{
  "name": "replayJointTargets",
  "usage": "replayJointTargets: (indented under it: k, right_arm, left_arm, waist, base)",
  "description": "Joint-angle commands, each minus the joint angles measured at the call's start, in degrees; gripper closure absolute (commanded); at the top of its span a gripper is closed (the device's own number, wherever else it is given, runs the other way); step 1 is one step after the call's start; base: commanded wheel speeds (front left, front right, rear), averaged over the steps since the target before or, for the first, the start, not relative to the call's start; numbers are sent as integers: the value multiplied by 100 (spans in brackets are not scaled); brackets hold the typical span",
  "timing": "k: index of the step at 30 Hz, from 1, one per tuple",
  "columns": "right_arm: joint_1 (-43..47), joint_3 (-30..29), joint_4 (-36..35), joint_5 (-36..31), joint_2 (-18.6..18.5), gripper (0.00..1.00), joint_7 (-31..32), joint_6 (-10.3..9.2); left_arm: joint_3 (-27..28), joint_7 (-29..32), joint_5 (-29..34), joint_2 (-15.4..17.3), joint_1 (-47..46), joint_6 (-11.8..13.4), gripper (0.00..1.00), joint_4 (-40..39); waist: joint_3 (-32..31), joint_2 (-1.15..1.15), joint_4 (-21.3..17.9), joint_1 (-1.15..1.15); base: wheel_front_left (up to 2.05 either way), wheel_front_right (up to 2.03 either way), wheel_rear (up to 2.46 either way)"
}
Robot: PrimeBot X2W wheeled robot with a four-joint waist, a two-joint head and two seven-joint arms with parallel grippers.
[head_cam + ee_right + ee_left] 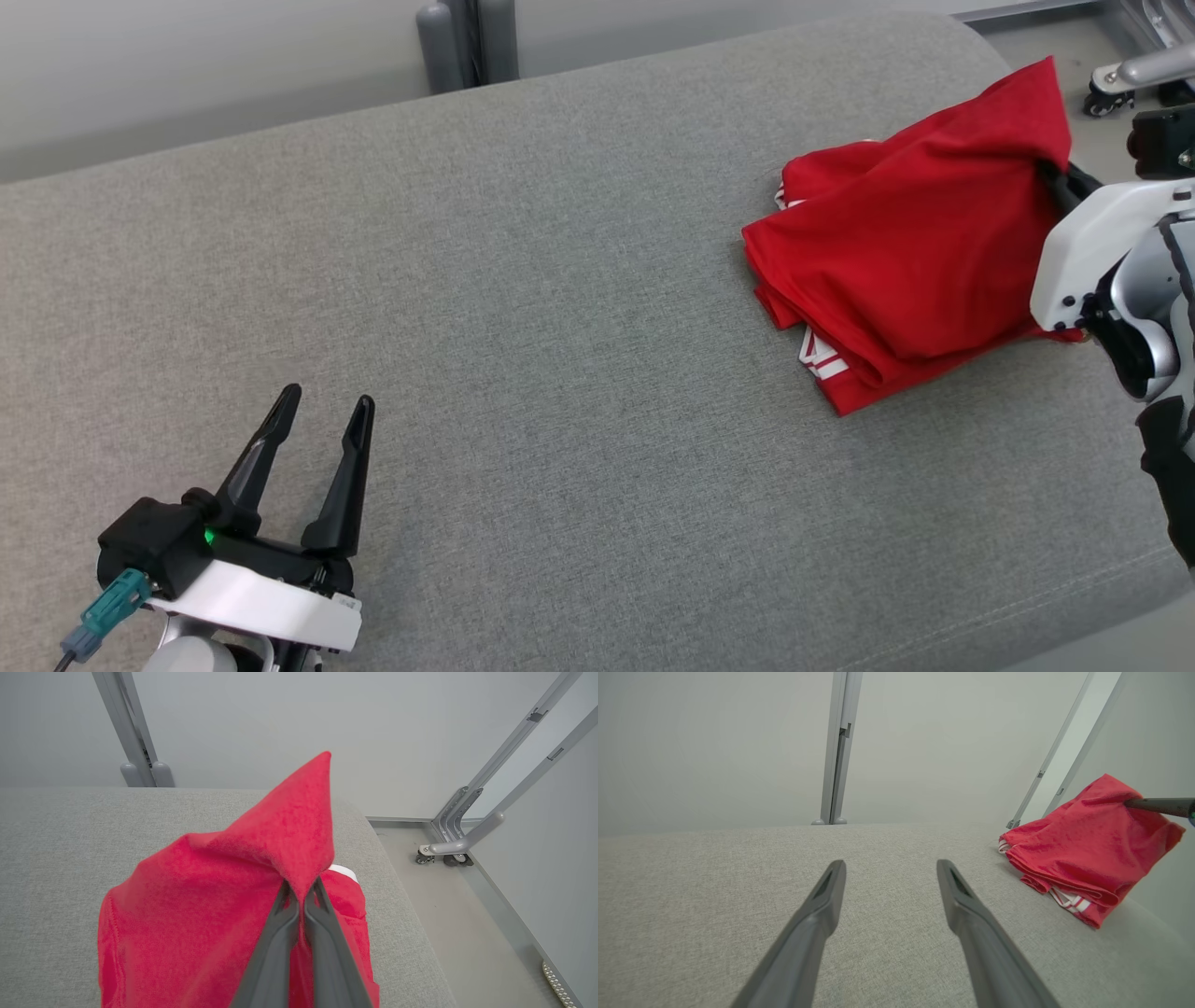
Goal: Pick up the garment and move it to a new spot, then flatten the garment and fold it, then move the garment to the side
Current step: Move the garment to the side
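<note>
Inside right tool [301,886], red garment [210,905] peak.

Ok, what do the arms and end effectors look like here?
Left end effector: two long tapered dark fingers on a black base with a green LED, white wrist shell, teal cable connector. Right end effector: same dark grey fingers, white wrist housing with silver-grey joint parts.

Grey fabric surface [523,308] — pale walls [714,742], metal posts [836,765], grey floor [467,914]
</note>
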Motion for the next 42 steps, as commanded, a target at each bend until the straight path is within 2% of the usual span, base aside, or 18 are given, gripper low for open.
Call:
replayJointTargets:
  k: [1,9,10,11,12,13,14,20,25,33,38,42]
  right_arm:
    - [-35,-142,-43,-168,11,100,20,-1]
    - [-34,-949,-48,-1075,269,100,113,-1]
    - [-29,-1109,-28,-1217,306,96,150,-1]
    - [-10,-1301,-5,-1380,343,84,186,-1]
    - [18,-1476,7,-1550,396,65,221,-1]
    - [50,-1663,14,-1732,455,36,272,-1]
    - [98,-1861,15,-1929,509,0,329,-1]
    - [286,-2443,-261,-2845,885,0,284,-1]
    - [421,-2386,-492,-2976,1080,0,22,-1]
    - [956,-1705,-1163,-2203,1109,0,-778,-1]
    - [1604,-1400,-1915,-1624,965,0,-1101,-1]
    - [2218,-1322,-2622,-1269,1006,0,-1318,-1]
  left_arm:
    - [-15,-24,-30,62,-67,-9,0,-36]
    - [-49,-24,-101,201,-211,-9,0,-69]
    - [-61,-24,-112,204,-224,-9,0,-67]
    - [-55,-24,-138,199,-245,-9,0,-71]
    - [-57,-24,-152,193,-273,-9,0,-81]
    - [-52,-24,-169,192,-294,-9,0,-89]
    - [-52,-24,-185,194,-308,-9,0,-88]
    - [-46,-24,-198,143,-253,-9,0,-9]
    - [-16,-24,-149,29,-183,-9,0,46]
    - [272,-24,-20,-167,-20,-9,0,87]
    - [596,-24,91,-257,89,-9,0,21]
    - [858,-24,176,-349,156,-9,0,-3]
  waist:
    - [90,0,19,0]
    - [342,0,143,0]
    - [353,0,169,0]
    - [360,0,194,0]
    - [363,0,217,0]
    - [362,0,236,0]
    - [356,0,257,0]
    - [208,0,339,0]
    - [-44,0,383,0]
    - [-605,0,620,0]
    - [-853,0,897,0]
    - [-985,0,1128,0]
  base:
    - [0,0,0]
    - [0,0,0]
    - [0,0,0]
    - [0,0,0]
    - [0,0,0]
    - [0,0,0]
    - [0,0,0]
    - [0,0,0]
    - [0,0,0]
    - [0,0,0]
    - [0,0,0]
    - [0,0,0]
